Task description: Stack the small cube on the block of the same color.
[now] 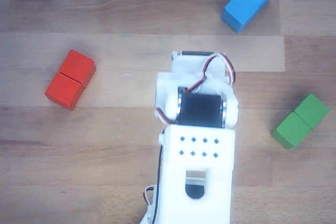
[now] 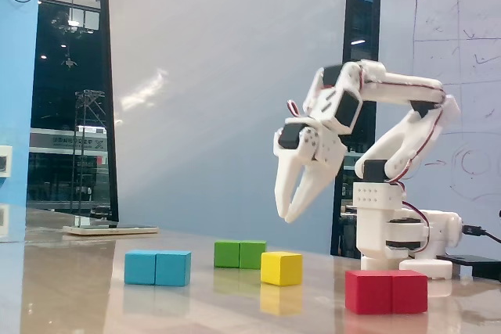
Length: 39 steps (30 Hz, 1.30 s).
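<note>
Approach is the step I judge to be in hand: nothing is gripped, and the small yellow wooden cube [image 2: 281,268] sits untouched on the wooden tabletop [image 2: 78,295], toward the near edge in the fixed view, between the green double block [image 2: 239,254] and the red double block [image 2: 386,291]. The white arm's fingers [image 2: 286,211] hang in the air well above the cube, closed together at the tips and empty, tilted down toward the tabletop. In the other view the arm's body [image 1: 197,145] covers the middle of the tabletop and hides the cube; only the red, green and blue double block [image 1: 248,2] show around it. I see no other yellow block anywhere to stack on. Next I would spread the fingers, bring them down either side of the cube, and close.
</note>
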Tool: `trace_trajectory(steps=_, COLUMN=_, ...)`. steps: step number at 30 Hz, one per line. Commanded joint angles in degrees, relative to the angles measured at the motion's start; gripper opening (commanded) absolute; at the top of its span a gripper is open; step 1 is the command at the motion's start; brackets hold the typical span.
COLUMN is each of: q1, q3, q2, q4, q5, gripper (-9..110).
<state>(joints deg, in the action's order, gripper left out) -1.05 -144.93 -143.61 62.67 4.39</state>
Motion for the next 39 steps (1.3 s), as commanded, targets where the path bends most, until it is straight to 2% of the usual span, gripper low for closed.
trace_trajectory(steps=1, q1=-0.09, q3=-6.94, q2=-10.28, q4=-6.59, q5=0.09, gripper=0)
trace_trajectory(steps=7, q1=-0.18, q3=-19.07, q2=-22.68, q4=-15.03, q5=0.09, gripper=0)
trace_trajectory(steps=11, q1=-0.7, q3=-25.49, q2=-31.46, q4=-16.26, q5=0.18, gripper=0)
trace_trajectory(steps=16, q1=-0.7, q3=-29.88, q2=-40.96, q4=-11.78, q5=0.18, gripper=0)
trace_trajectory(steps=24, q1=-0.79, q3=-31.99, q2=-54.05, q4=3.34, q5=0.09, gripper=0)
trace_trajectory(steps=39, q1=-0.7, q3=-30.67, q2=-54.4, q4=9.49, q5=0.09, gripper=0)
